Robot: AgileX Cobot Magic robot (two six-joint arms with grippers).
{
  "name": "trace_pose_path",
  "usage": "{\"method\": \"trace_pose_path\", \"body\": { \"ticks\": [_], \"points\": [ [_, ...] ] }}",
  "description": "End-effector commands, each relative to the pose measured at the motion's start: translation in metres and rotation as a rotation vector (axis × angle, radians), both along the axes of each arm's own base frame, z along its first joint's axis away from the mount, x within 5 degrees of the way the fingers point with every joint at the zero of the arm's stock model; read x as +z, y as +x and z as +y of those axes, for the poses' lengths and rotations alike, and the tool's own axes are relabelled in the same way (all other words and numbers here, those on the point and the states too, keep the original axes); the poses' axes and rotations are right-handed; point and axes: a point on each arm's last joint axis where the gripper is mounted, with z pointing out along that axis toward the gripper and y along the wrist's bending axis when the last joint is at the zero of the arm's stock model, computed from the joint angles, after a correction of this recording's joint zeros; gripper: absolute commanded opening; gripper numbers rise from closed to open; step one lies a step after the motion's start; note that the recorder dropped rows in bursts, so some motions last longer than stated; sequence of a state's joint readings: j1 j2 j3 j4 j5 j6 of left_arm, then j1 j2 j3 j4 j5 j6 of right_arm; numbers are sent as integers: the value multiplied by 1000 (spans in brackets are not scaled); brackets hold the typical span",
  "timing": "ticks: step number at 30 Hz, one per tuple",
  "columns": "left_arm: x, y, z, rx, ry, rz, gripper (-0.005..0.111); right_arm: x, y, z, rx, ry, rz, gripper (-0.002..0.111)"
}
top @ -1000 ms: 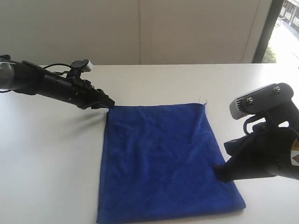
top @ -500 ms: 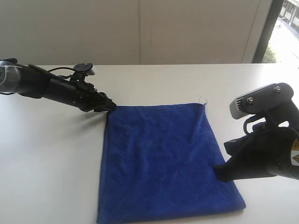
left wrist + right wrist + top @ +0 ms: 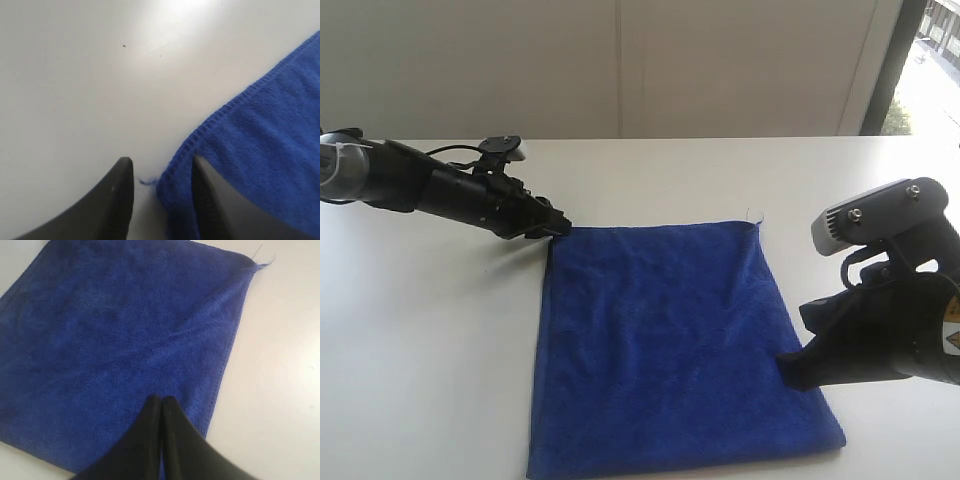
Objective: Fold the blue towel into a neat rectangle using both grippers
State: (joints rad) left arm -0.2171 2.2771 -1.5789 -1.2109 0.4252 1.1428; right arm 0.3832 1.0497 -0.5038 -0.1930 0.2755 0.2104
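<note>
Since a second ago the left gripper [image 3: 558,228] has crept a little closer to the far left corner of the blue towel [image 3: 660,340]. Its fingers [image 3: 117,200] stand apart with that corner between them, not pinched. The right gripper [image 3: 788,368] has not moved: it is closed tight at the towel's right edge, with no cloth visibly caught. The towel lies flat and unfolded on a white table [image 3: 440,330]. A pale wall [image 3: 620,60] stands behind, with a bright window [image 3: 932,70] at the right.

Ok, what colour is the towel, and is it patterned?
The towel is plain deep royal blue, no pattern; the right wrist view shows it best.
</note>
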Motion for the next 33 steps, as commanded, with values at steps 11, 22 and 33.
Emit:
{"method": "trace_pose_path", "body": {
  "ticks": [11, 22, 33],
  "points": [
    [3, 1, -5, 2, -43, -11, 16, -1, 0, -1, -5, 2, -4, 0],
    [13, 3, -6, -9, -56, -33, 0, -1, 0, -1, -5, 2, -4, 0],
    [38, 2, -5, -57, -11, -109, 0, -1, 0, -1, -4, 3, -5, 0]
  ]
}}
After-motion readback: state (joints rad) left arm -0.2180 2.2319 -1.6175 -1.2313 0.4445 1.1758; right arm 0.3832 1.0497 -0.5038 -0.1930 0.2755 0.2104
